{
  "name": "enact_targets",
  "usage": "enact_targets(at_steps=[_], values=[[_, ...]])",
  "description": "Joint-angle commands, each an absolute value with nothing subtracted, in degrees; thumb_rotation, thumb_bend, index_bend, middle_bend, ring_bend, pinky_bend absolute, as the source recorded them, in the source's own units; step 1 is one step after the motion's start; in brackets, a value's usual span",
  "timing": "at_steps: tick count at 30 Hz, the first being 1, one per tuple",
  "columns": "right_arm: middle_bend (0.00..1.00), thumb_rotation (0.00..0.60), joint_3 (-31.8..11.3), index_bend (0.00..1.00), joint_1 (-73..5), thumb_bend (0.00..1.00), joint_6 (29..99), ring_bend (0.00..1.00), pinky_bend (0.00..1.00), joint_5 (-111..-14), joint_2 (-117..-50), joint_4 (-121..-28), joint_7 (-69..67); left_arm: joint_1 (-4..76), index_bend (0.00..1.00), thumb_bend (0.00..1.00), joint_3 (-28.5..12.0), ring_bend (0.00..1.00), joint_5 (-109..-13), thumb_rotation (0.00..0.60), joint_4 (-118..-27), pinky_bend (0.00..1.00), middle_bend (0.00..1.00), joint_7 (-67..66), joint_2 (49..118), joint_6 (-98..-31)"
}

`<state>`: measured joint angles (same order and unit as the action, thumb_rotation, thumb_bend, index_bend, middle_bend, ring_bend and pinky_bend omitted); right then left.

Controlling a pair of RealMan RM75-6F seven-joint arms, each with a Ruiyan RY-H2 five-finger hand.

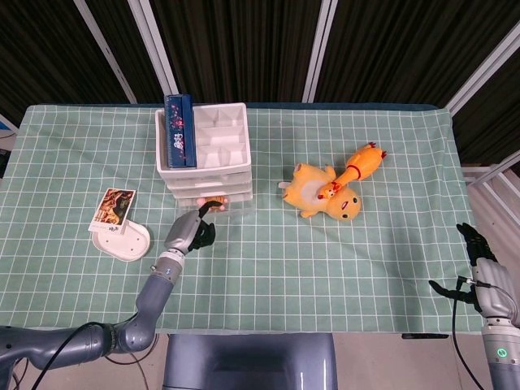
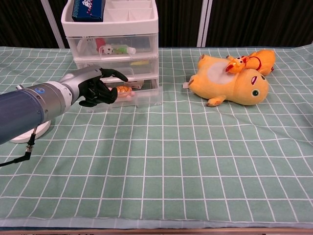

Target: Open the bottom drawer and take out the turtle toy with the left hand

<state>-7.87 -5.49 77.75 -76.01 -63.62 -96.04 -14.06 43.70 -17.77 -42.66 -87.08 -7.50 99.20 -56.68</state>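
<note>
The white three-drawer unit stands at the back left of the table. Its clear bottom drawer is pulled out a little. The orange and pink turtle toy lies inside it, partly hidden by my left hand. That hand reaches over the drawer's front with one finger arched above the turtle and the others curled beside it; whether it grips the toy is hidden. My right hand hangs off the table's right edge, fingers spread, holding nothing.
A blue box lies on top of the drawer unit. A yellow plush and an orange chicken toy lie to the right. A white dish with a picture card sits left.
</note>
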Motion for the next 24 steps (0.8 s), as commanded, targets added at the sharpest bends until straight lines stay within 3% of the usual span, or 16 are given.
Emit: enact_targets(at_steps=[1,15,24], values=[[0.0,0.6,-7.9,0.0,-5.5,0.13,77.7,0.0,0.18,-76.0,-63.6,-96.1,-14.1,43.9,0.17,0.68,-17.6,0.98,-40.8,0.6,-86.9,1.0,0.95,-9.4,98.5,-56.7],[0.0,0.6,-7.9,0.0,-5.5,0.13,77.4,0.0,0.18,-75.7,-63.4,-96.4,-14.1,43.8,0.2,0.68,-17.2,0.98,-31.8,0.6,-87.4,1.0,0.95,-14.4,96.1,-56.3],[0.0,0.6,-7.9,0.0,-5.5,0.13,77.4,0.0,0.18,-75.6,-63.4,-96.5,-14.1,43.6,0.28,0.68,-16.5,0.98,-26.1,0.6,-89.7,1.0,0.96,-17.3,93.6,-56.1]])
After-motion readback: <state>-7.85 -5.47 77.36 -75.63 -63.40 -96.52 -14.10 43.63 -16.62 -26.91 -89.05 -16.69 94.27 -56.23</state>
